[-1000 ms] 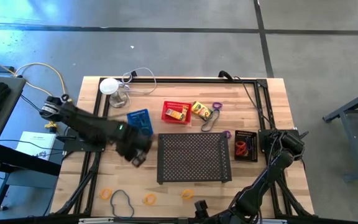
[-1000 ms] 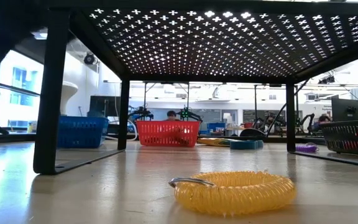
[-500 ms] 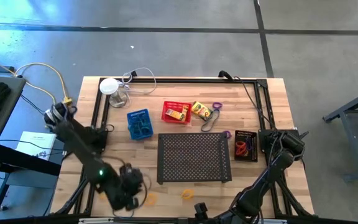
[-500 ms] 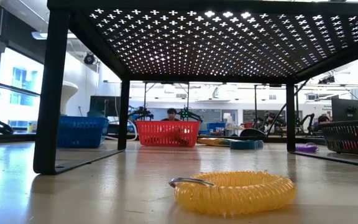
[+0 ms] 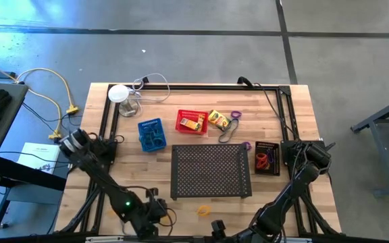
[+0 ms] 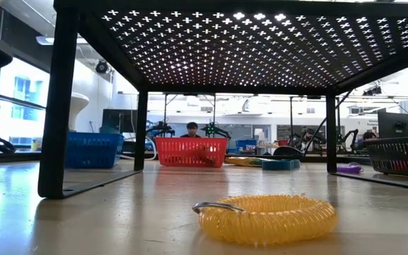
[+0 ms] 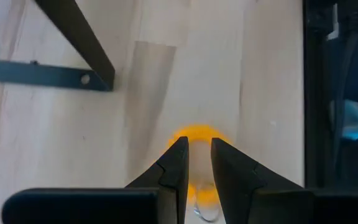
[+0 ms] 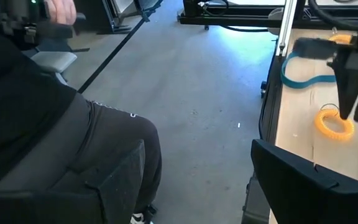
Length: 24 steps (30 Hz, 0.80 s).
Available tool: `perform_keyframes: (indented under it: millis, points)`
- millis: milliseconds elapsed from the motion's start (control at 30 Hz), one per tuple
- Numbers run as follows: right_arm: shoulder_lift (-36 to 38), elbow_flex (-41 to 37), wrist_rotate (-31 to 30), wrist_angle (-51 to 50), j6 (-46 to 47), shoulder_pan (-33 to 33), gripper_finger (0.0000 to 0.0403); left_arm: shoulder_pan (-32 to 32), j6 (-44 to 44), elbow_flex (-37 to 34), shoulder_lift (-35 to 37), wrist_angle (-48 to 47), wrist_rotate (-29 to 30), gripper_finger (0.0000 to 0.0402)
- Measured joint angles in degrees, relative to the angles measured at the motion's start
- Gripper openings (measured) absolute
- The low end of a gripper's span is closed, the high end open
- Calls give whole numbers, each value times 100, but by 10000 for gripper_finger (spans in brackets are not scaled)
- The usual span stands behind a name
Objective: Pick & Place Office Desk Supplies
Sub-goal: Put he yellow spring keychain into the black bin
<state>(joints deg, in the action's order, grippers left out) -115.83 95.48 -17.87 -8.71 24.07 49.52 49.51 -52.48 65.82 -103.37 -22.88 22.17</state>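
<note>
My left gripper [image 7: 196, 142] hangs over the table's near edge [image 5: 157, 214], pointing steeply down. Its fingers stand a narrow gap apart with nothing between them. Their tips are just above a yellow coiled loop [image 7: 194, 132] that lies flat on the wood, also seen in the right wrist view [image 8: 334, 124]. A second yellow loop [image 5: 203, 210] lies to its right. My right gripper [image 5: 301, 151] waits open off the table's near edge. The blue basket [image 5: 150, 133] and the red basket [image 5: 191, 122], which holds a crayon box, stand farther back. My left gripper comes at the yellow loop's rim [image 8: 332, 114] from above, its fingertips [image 8: 345, 106] pointing down close over it. I cannot tell whether they touch it. The loop lies flat on the table.
The large perforated tray [image 5: 211, 171] stands on legs mid-table. A bluish loop [image 8: 303, 71] lies beside the left gripper. Behind the tray lie a crayon box [image 5: 218, 119], a purple loop [image 5: 236, 115] and a dark loop [image 5: 227, 133]. A white disc [image 5: 118, 92] is at the far left.
My left gripper has swung from beside the blue basket toward the table's near edge. It has sunk lower and rolled about its own axis, and now stands over the yellow loop. Nothing on the table has moved.
</note>
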Motion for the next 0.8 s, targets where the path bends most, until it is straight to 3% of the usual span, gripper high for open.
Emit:
perform_keyframes:
  millis: [233, 633, 800]
  points:
    - [0, 0, 2, -84, -96, -13, 284, -47, 503, 0, -26, -26, -63, 65]
    - [0, 0, -10, -95, 160, 118, 284, 15, 507, 9, -394, -115, -64, 65]
    - [0, 0, -13, -85, 449, 118, 284, -27, 496, 19, -527, -157, -355, 65]
